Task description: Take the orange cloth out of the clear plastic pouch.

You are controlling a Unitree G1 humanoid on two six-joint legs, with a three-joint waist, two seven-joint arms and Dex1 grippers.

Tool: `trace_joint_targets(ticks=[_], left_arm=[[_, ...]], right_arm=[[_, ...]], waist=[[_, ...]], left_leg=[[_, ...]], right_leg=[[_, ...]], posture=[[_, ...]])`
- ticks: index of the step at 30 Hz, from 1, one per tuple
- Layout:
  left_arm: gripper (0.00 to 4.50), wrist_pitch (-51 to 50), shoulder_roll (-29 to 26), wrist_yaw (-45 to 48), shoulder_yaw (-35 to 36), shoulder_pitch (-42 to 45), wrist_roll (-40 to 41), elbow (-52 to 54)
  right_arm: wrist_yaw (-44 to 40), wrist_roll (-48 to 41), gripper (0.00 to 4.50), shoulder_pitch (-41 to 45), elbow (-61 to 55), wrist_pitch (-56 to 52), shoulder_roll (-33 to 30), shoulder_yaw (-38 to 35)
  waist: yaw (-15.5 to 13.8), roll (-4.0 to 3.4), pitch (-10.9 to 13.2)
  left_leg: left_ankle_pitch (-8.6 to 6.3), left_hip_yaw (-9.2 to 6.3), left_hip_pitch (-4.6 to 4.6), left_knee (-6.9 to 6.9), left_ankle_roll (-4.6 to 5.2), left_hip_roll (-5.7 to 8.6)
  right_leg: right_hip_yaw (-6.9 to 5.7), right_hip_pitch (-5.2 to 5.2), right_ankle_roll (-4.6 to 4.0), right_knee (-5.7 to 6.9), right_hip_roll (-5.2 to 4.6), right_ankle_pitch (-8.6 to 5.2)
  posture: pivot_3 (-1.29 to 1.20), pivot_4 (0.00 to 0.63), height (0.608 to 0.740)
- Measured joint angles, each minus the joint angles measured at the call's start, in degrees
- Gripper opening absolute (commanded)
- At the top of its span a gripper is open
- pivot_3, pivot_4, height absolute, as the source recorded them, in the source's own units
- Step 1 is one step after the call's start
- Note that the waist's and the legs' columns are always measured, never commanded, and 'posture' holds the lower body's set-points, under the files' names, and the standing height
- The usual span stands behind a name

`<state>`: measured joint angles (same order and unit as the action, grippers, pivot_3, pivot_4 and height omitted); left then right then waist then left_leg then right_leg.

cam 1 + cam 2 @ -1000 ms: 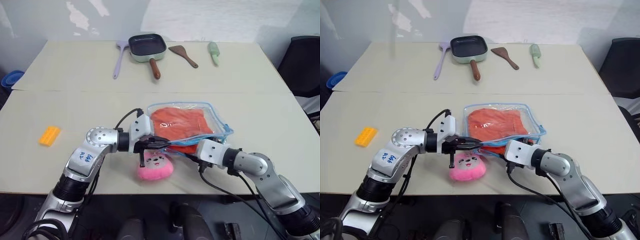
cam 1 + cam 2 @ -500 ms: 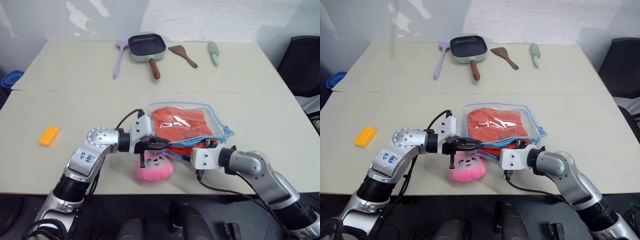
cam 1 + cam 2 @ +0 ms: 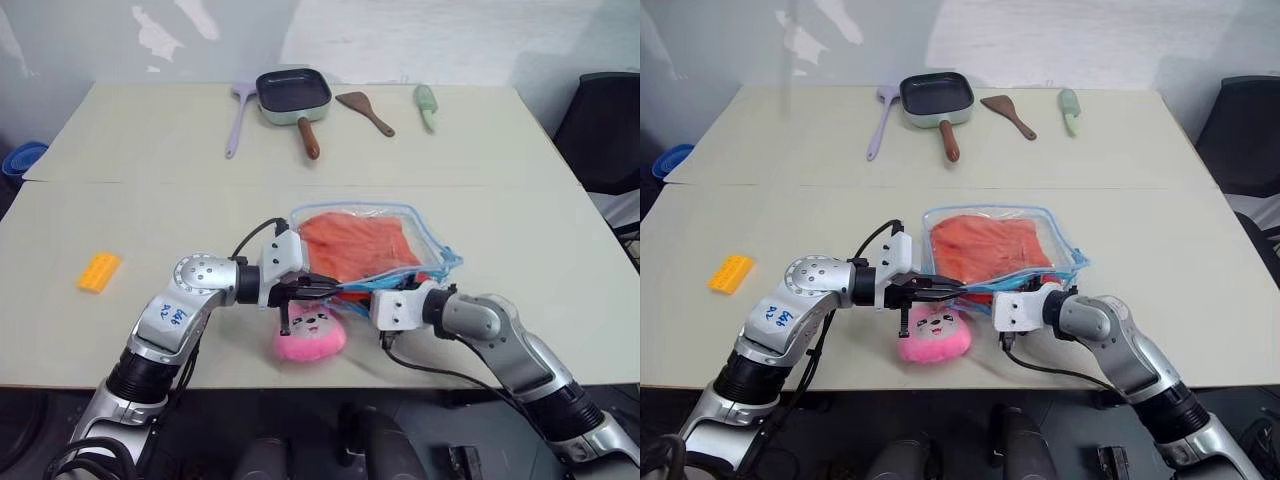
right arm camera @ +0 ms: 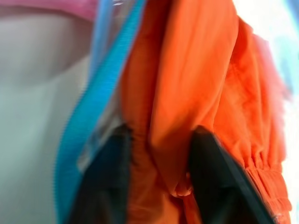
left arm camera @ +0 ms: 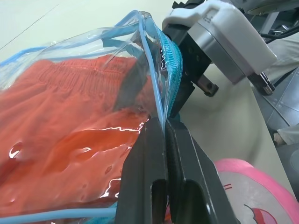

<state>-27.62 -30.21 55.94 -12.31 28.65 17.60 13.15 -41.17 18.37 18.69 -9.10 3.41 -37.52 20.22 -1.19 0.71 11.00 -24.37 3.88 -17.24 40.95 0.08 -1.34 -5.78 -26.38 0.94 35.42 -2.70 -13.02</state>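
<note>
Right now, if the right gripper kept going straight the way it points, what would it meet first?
The orange cloth. The right gripper already sits at the mouth of the clear plastic pouch, with a fold of the cloth between its fingers, so it would likely push deeper into the fabric; the depth beyond is unclear.

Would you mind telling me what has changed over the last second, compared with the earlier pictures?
The right gripper has moved in to the pouch's open edge, and its fingers now close around a fold of the orange cloth. The left gripper stays shut on the clear plastic pouch, pinching its rim. The pink plush toy, yellow brick and frying pan lie as before.
</note>
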Motion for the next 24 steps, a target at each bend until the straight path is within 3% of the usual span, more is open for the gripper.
trace_joint_targets(ticks=[2, 7, 16, 21, 24], left_arm=[[0.0, -0.1, 0.0, -0.2, 0.0, 0.0, 0.0, 0.0], [0.0, -2.3, 0.9, -1.3, 0.9, 0.4, 0.9, 0.0], [0.0, -9.0, 7.3, -8.2, 2.8, 4.8, 3.7, -2.0], [0.0, -2.7, 5.3, -8.5, -1.1, 5.0, -2.1, -4.3], [0.0, 4.7, 3.0, -9.7, -4.8, 4.7, -9.1, -9.1]], right_arm=[[0.1, 0.6, 0.05, 0.0, 0.7, 0.5, 0.0, 0.1], [0.2, 1.9, 0.05, 0.0, 1.0, 1.8, -0.3, 0.1], [0.3, 9.0, 0.05, 0.3, 0.6, 10.4, -5.3, 1.5], [0.3, 10.9, 0.05, -1.9, -1.9, 14.5, -9.0, 0.1], [-0.5, 7.8, 0.05, -8.2, -6.7, 18.4, -15.0, -3.6]], waist=[[0.0, 0.0, 0.0], [0.0, 0.0, 0.0], [-0.2, 0.02, 0.0], [-0.3, 0.0, 0.0], [-0.5, -0.01, 0.0]], left_leg=[[0.0, 0.0, 0.0, 0.0, 0.0, 0.0], [0.0, 0.0, 0.0, 0.01, 0.0, 0.0], [-0.01, -0.07, -0.01, 0.02, 0.03, 0.05], [-0.02, -0.06, 0.02, 0.01, 0.0, 0.06], [-0.02, -0.09, 0.0, -0.01, 0.0, 0.04]], right_leg=[[0.0, 0.0, 0.0, 0.01, 0.0, 0.0], [0.0, 0.01, 0.0, 0.0, -0.02, 0.0], [-0.04, 0.05, 0.02, -0.01, -0.08, 0.01], [-0.05, 0.06, 0.01, -0.22, -0.1, 0.0], [-0.09, 0.09, 0.02, -0.32, -0.08, 0.01]], posture=[[0.0, 0.15, 0.74], [0.0, 0.15, 0.74], [0.0, 0.15, 0.74], [0.0, 0.15, 0.74], [0.0, 0.15, 0.74]])
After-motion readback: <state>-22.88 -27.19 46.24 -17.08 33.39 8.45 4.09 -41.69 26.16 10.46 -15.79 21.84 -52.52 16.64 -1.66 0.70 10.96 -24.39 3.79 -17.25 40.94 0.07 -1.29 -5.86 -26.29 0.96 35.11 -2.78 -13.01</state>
